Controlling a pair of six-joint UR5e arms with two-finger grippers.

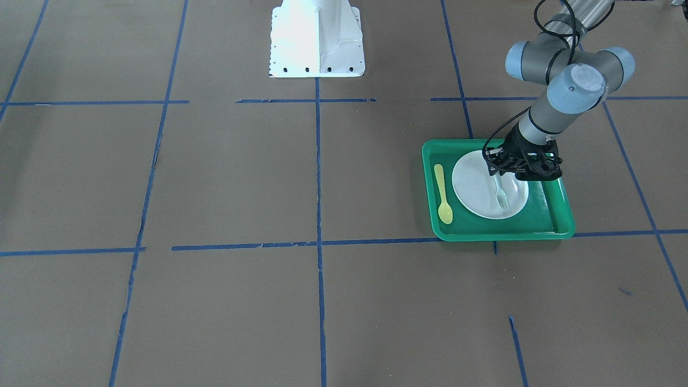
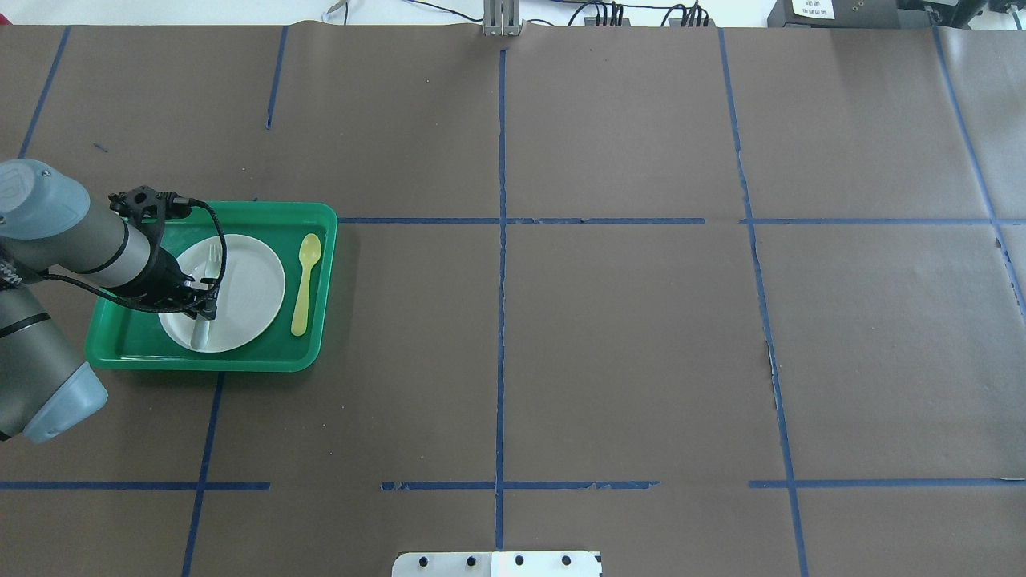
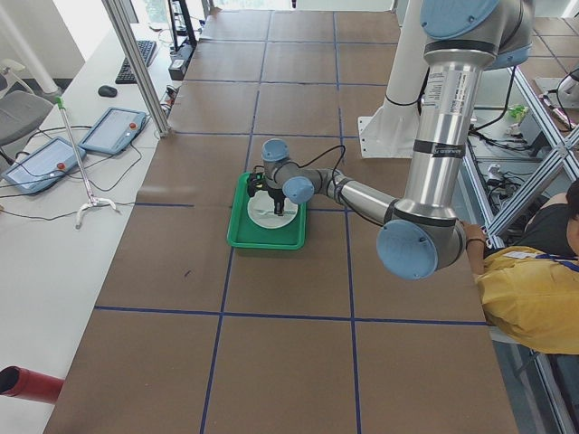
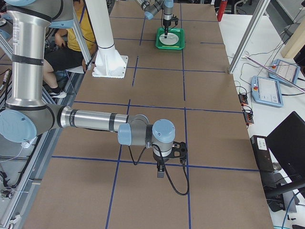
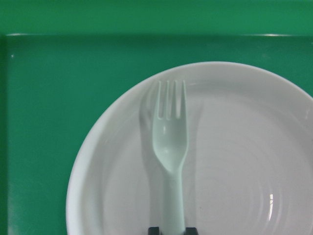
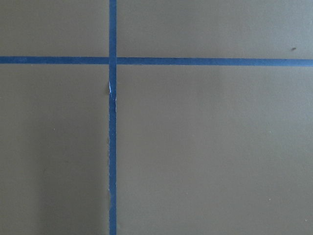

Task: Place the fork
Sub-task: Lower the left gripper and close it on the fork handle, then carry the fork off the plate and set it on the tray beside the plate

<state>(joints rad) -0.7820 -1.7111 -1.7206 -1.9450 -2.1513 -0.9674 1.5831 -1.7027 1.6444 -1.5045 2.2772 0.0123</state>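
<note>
Left gripper [image 1: 497, 173] of mine is clamped on the handle of the small translucent whitish plastic fork [image 5: 170, 142], held over the round white plate [image 1: 473, 188] in the green plastic tray [image 1: 543, 221]. A yellow plastic spoon [image 1: 443, 193] lies in the tray beside the plate, apart from it. The fork is slim and pale, with four short tines. Whether my right gripper [image 4: 161, 172] is clenched, I cannot tell.

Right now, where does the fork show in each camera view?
Front-facing: fork on the white plate, right of centre.
Overhead: fork at left, on the plate.
Exterior left: too small to tell.
Exterior right: too small to tell.
Left wrist: fork at centre.
Right wrist: not in it.
Landmark: the green tray.
</note>
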